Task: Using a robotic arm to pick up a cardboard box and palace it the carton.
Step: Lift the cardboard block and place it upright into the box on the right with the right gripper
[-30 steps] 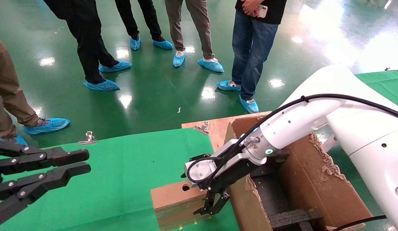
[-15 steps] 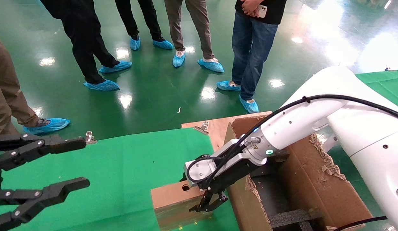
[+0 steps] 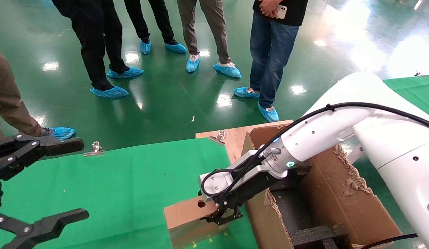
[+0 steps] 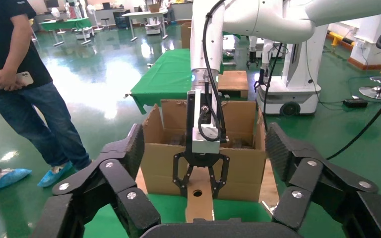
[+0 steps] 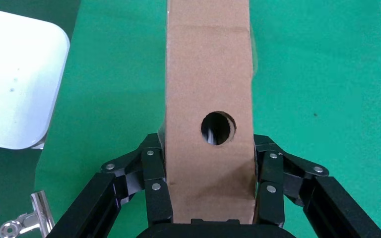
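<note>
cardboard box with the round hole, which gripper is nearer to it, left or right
Right. The right gripper is clamped on the cardboard box, a finger on each side near the round hole. The left gripper hangs open over the green cloth, well off to the box's left.

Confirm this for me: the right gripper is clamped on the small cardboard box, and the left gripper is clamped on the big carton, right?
Not quite. The right gripper is clamped on the cardboard box, but the left gripper holds nothing. The head view shows it open over the green cloth, well apart from the carton.
</note>
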